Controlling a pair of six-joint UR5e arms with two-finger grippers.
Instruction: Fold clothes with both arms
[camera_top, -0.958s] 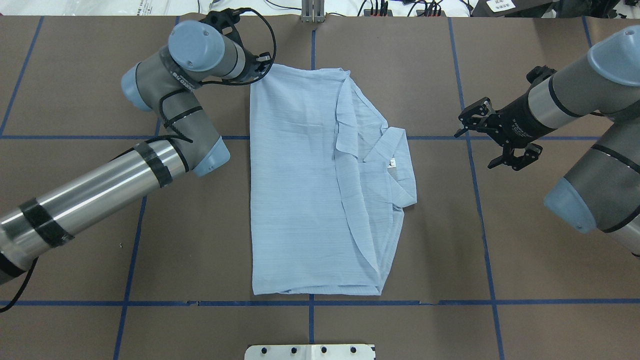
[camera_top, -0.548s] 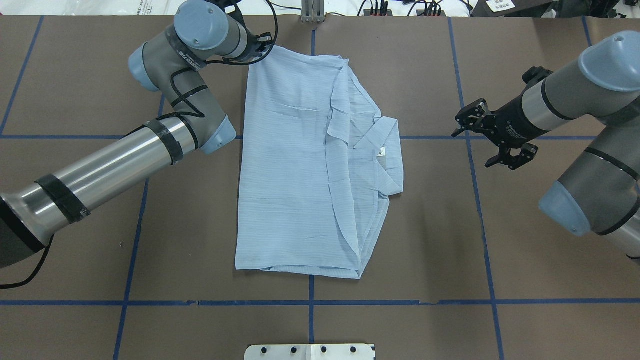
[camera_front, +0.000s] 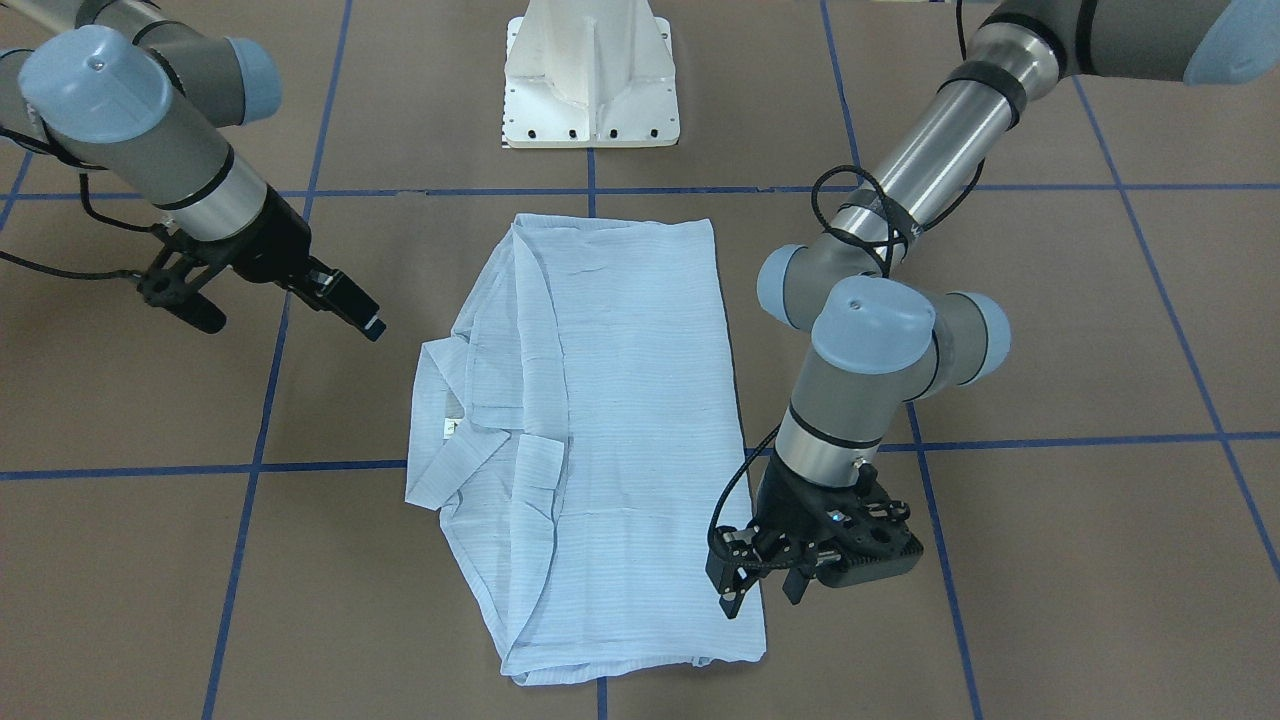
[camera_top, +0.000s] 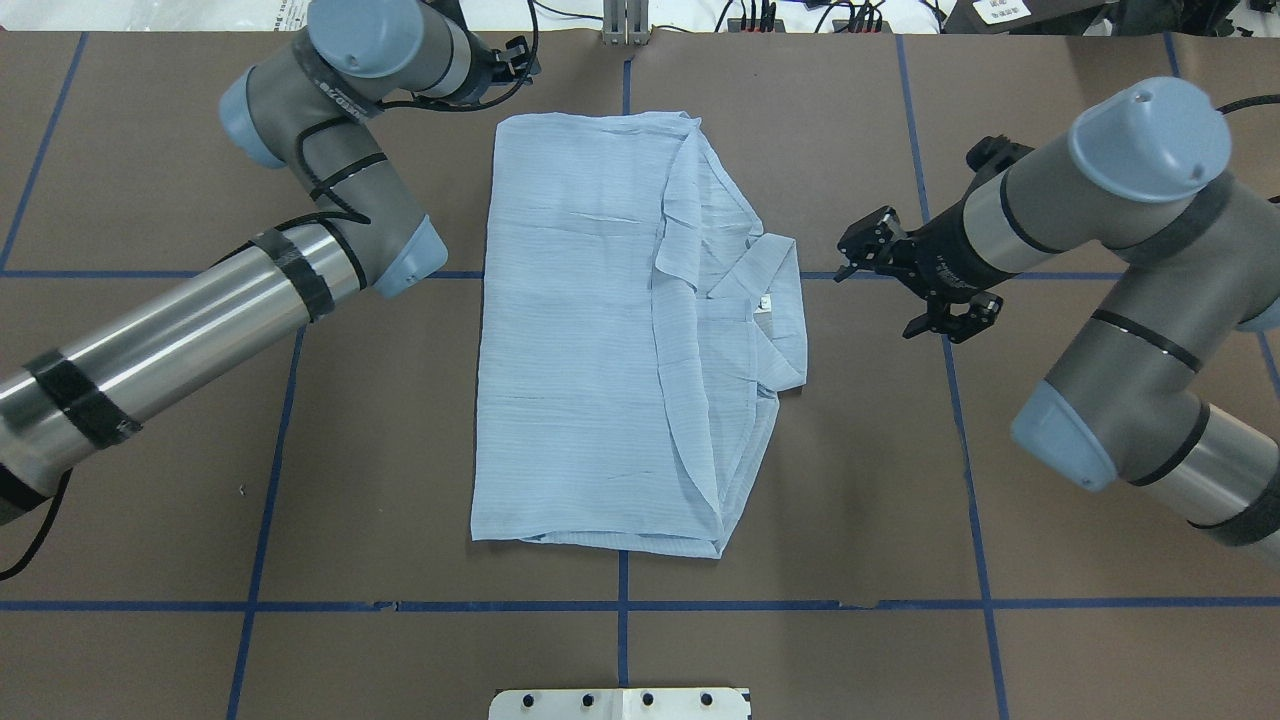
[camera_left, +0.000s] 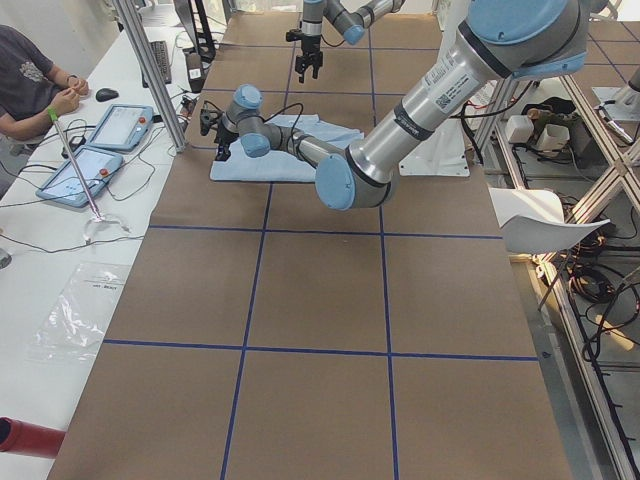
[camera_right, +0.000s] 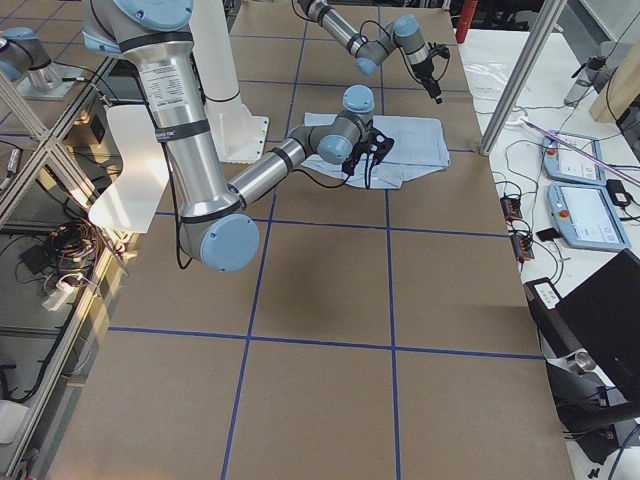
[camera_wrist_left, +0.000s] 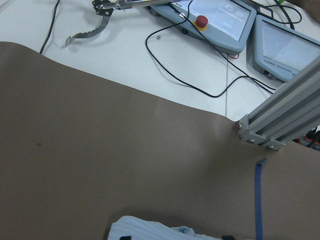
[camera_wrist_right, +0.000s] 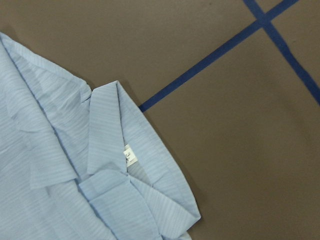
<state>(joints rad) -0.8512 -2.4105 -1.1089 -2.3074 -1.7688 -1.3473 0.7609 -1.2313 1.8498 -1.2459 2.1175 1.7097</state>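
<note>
The pale-blue striped shirt (camera_top: 590, 330) lies folded into a long flat rectangle on the brown table, and also shows in the front view (camera_front: 620, 420). Its collar with the white neck label (camera_top: 765, 303) points toward my right arm. My left gripper (camera_front: 763, 598) is open and hovers just above the shirt's far left corner; in the overhead view it (camera_top: 515, 60) sits past that corner. The left wrist view shows only the corner's edge (camera_wrist_left: 150, 231). My right gripper (camera_top: 900, 288) is open and empty, a short way right of the collar. The right wrist view shows the collar and label (camera_wrist_right: 130, 155).
The white pedestal base (camera_front: 590, 80) stands at the robot's side of the table. Blue tape lines (camera_top: 940, 400) cross the brown surface. An aluminium post (camera_wrist_left: 277, 125) and teach pendants (camera_wrist_left: 220, 17) stand beyond the far edge. An operator (camera_left: 30, 80) sits there.
The shirt slid toward my left side with the left gripper at its far corner. That corner now lies flat and the left gripper has risen. The right gripper has moved closer to the collar.
</note>
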